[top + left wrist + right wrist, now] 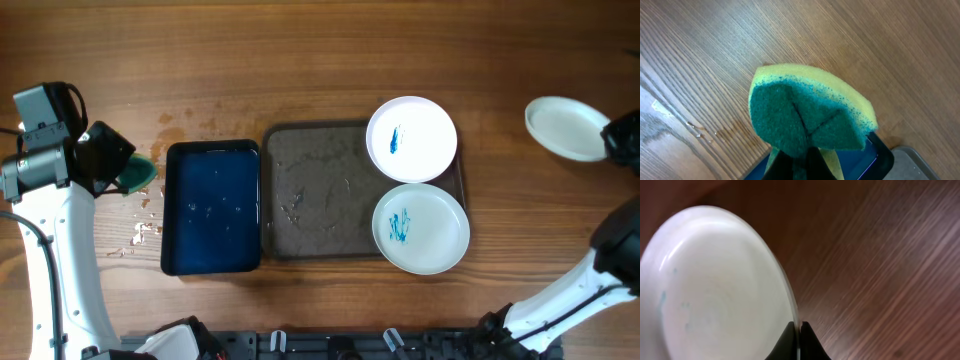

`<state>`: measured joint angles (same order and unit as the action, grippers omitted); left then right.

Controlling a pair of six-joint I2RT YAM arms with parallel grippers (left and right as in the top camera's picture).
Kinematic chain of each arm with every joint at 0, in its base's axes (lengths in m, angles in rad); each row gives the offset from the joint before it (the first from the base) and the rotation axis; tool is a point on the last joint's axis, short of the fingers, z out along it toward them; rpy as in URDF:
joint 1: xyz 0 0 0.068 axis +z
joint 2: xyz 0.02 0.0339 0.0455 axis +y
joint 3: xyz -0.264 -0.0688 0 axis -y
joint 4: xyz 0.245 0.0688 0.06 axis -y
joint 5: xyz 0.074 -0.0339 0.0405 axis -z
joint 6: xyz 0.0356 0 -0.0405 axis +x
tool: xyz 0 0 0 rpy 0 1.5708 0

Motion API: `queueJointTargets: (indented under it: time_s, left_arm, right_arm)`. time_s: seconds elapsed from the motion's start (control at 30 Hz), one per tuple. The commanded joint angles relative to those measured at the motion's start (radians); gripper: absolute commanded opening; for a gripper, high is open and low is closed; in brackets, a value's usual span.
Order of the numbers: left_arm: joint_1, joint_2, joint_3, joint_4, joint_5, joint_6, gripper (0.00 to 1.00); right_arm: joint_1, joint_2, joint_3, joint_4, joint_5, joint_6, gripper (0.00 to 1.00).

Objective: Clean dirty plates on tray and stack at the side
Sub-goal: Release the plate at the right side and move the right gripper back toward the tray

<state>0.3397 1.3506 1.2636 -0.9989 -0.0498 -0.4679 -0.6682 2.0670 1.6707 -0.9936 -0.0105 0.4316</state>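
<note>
Two white plates with blue scribbles lie on the right part of the dark grey-brown tray [310,200]: one at the far right corner [412,138], one at the near right corner [421,228]. A third white plate [566,127] is held at the far right above the table by my right gripper [606,140], shut on its rim. In the right wrist view this plate [715,285] shows faint blue specks, with the fingers [799,332] pinching its edge. My left gripper [125,172] is at the far left, shut on a green and yellow sponge [810,110].
A smaller dark blue tray [211,206] with water stands left of the grey-brown tray. Water drops and smears [140,230] lie on the wooden table left of it. The blue tray's corner [880,155] shows under the sponge.
</note>
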Motion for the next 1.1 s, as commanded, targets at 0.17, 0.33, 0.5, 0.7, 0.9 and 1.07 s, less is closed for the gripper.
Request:
queueJointTargets:
  time_s: [0.17, 0.33, 0.5, 0.7, 0.9, 1.07]
  left_arm:
    - [0.005, -0.008, 0.025, -0.006, 0.016, 0.013, 0.04]
    - [0.005, -0.008, 0.025, -0.005, 0.016, 0.013, 0.04]
    - [0.005, -0.008, 0.025, -0.005, 0.016, 0.013, 0.04]
    - [0.005, -0.008, 0.025, -0.012, 0.016, 0.012, 0.04]
    - [0.005, -0.008, 0.025, -0.018, 0.016, 0.013, 0.04]
    - [0.005, -0.008, 0.025, -0.019, 0.016, 0.012, 0.04]
  right_arm:
    - [0.023, 0.1, 0.004, 0.021, -0.104, -0.065, 0.44]
    - [0.04, 0.075, 0.007, 0.021, -0.123, -0.099, 0.6]
    - [0.091, -0.064, 0.028, 0.019, -0.151, -0.118, 0.61]
    - [0.236, -0.268, 0.03, -0.044, -0.243, -0.17, 0.67]
    - [0.44, -0.29, -0.006, -0.15, -0.243, -0.195, 0.62]
    - [0.538, -0.288, -0.192, -0.056, -0.248, -0.195, 0.48]
